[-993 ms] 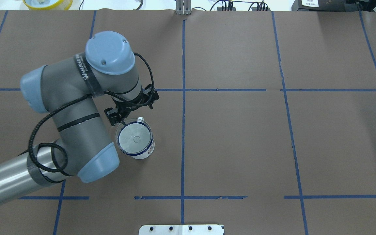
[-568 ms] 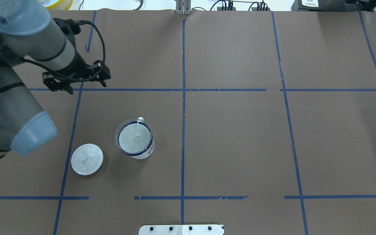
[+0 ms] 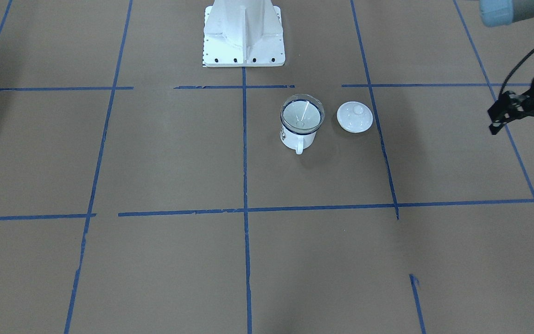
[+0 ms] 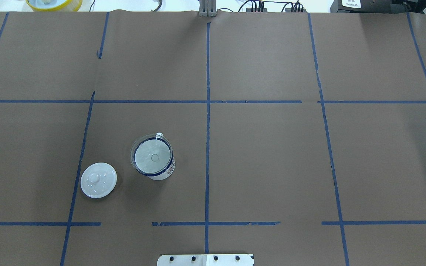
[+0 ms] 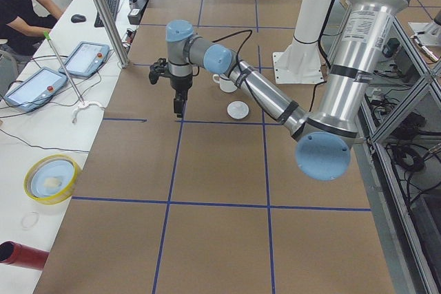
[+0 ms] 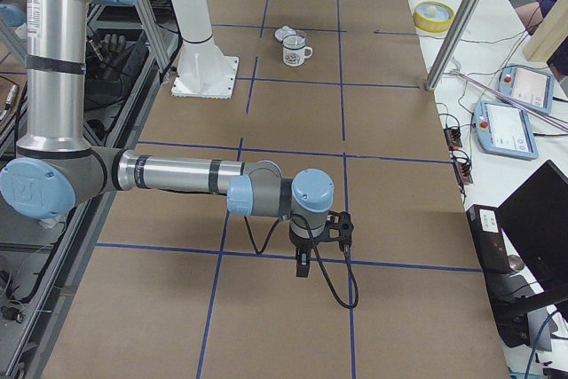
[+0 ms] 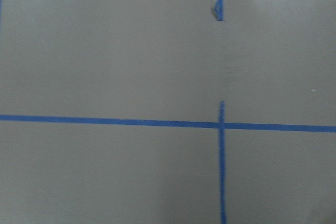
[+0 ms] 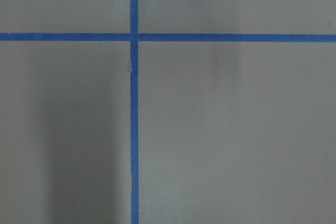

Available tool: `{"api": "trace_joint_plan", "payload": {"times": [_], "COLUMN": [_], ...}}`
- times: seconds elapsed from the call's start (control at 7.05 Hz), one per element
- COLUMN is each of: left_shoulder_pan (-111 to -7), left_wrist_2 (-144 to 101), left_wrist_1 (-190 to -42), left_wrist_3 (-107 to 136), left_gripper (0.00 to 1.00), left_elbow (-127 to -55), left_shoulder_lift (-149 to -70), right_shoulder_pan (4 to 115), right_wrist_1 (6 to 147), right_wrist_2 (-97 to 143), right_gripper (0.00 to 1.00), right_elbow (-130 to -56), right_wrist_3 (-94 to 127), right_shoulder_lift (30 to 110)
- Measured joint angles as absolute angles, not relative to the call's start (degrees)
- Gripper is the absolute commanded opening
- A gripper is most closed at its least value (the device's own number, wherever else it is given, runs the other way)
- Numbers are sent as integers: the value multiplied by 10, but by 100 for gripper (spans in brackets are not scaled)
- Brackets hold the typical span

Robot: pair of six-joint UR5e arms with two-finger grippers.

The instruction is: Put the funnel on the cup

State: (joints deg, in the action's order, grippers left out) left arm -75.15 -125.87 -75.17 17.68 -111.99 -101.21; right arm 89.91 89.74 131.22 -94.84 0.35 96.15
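The clear funnel (image 4: pixel 152 157) sits in the mouth of the white cup (image 4: pixel 165 173) with the dark blue rim, left of the table's middle. In the front-facing view the funnel (image 3: pixel 302 114) rests level on the cup (image 3: pixel 295 139), whose handle points away from the robot. No gripper is near them. My left gripper (image 5: pixel 178 107) hangs over the far left part of the table, well apart from the cup (image 5: pixel 224 82); it is open. My right gripper (image 6: pixel 302 268) points down over the right end of the table; it is open.
A round white knobbed lid (image 4: pixel 98 180) lies flat on the table just left of the cup. The robot's white base plate (image 4: pixel 205 259) is at the near edge. A yellow bowl (image 4: pixel 54 3) stands beyond the far left edge.
My left arm has drawn back from the cup's rim to the far left and almost out of the overhead view. The funnel stays on the cup. The lid is now uncovered.
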Motion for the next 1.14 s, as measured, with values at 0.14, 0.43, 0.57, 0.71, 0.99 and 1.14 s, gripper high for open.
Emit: {"api": "trace_joint_plan", "payload": {"times": [0.14, 0.43, 0.57, 0.71, 0.99, 1.14], "left_shoulder_pan": [-809, -879, -893, -903, -940, -950], "left_wrist_2": [-1277, -1314, -1335, -1346, -1349, -1349], "left_wrist_1": [-764, -812, -833, -843, -847, -846], "left_wrist_3": [73, -62, -100, -122, -183, -190], "left_gripper": [100, 100, 100, 100, 100, 100], "left_elbow": [-1079, -972, -936, -914, -879, -878], "left_shoulder_lift": [-982, -952, -942, -938, -937, -937], "right_shoulder_pan": [899, 899, 899, 899, 899, 899], "right_wrist_1": [897, 897, 897, 897, 897, 897], "right_wrist_2": [1312, 1312, 1312, 1312, 1312, 1312], "right_gripper": [100, 100, 100, 100, 100, 100], "right_elbow": [-948, -948, -949, -949, -949, -949], "right_wrist_3": [4, 4, 4, 4, 4, 4], "right_shoulder_lift": [962, 962, 962, 962, 962, 962]}}
